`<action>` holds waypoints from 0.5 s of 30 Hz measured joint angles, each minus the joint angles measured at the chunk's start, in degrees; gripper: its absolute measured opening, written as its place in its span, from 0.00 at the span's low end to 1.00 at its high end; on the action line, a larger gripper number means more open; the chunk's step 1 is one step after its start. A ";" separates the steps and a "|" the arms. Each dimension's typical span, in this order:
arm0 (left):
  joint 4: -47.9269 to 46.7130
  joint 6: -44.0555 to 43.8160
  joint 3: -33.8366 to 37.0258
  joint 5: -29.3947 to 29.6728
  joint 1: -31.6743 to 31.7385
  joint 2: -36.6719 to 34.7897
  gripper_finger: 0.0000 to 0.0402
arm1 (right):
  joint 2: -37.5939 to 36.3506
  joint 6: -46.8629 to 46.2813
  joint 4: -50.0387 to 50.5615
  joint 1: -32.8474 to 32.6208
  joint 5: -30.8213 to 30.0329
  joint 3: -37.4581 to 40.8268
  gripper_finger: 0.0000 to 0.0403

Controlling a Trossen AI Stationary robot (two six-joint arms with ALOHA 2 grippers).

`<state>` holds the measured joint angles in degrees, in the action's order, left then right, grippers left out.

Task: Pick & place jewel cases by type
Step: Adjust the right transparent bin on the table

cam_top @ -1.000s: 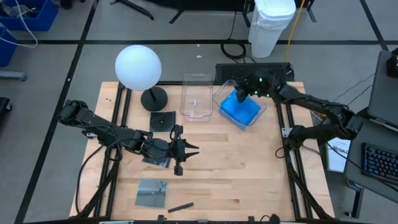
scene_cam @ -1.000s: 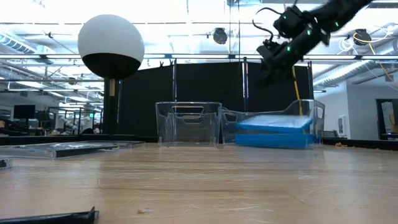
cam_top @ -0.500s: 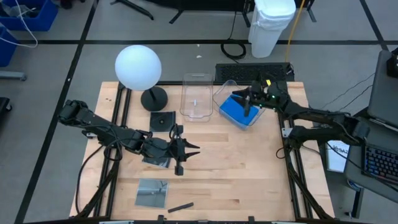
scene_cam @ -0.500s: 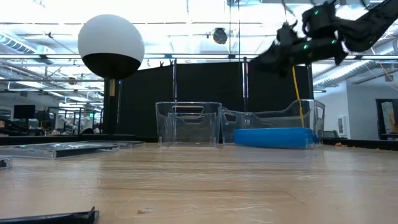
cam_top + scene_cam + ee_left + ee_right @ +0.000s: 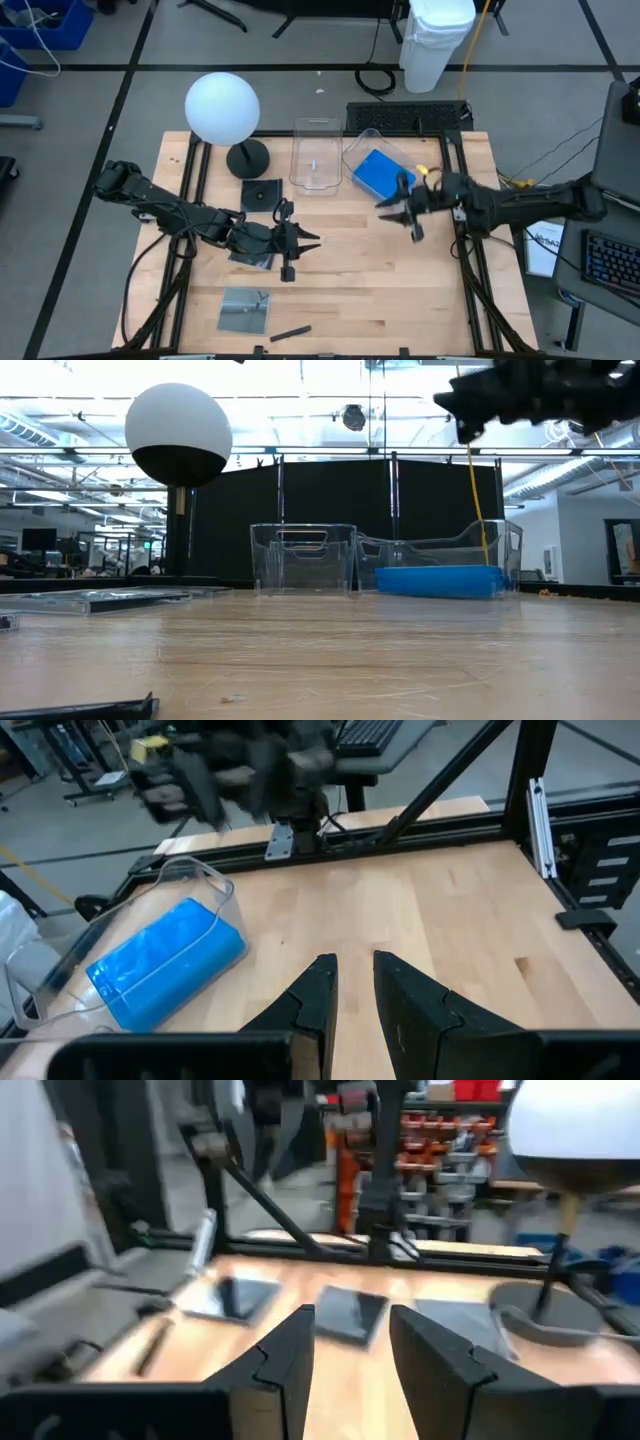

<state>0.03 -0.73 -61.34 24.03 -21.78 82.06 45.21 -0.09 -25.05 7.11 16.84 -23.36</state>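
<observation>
- Wooden table (image 5: pixel 340 270): two clear tubs at the far edge, beside a white globe lamp (image 5: pixel 222 108).
- Blue jewel cases (image 5: pixel 378 172): stacked inside the right tub (image 5: pixel 362 140).
- Dark jewel cases: one (image 5: pixel 262 194) just near of the lamp, one (image 5: pixel 245 308) by the near edge.
- Right gripper (image 5: pixel 403 213): stretched level above the table, just near of the blue stack, fingers apart, empty.
- Left gripper (image 5: pixel 300 250): raised near the dark cases, fingers parted, empty.
</observation>
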 joint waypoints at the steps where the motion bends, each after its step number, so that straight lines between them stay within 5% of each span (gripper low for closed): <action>1: 0.02 -0.50 0.00 0.00 0.00 0.00 0.19 | 0.01 1.29 -2.04 -2.38 -3.88 1.80 0.30; 6: 0.01 -1.99 0.00 0.00 0.00 0.00 0.19 | -0.41 4.44 -14.83 -9.25 -20.87 11.44 0.23; 15: 0.03 -1.54 -0.02 1.78 0.62 0.00 0.19 | -11.17 3.81 -21.33 -9.98 -21.09 22.14 0.14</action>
<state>0.07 -2.26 -61.36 25.81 -21.16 82.06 34.04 3.73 -46.38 -2.87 -4.26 -1.23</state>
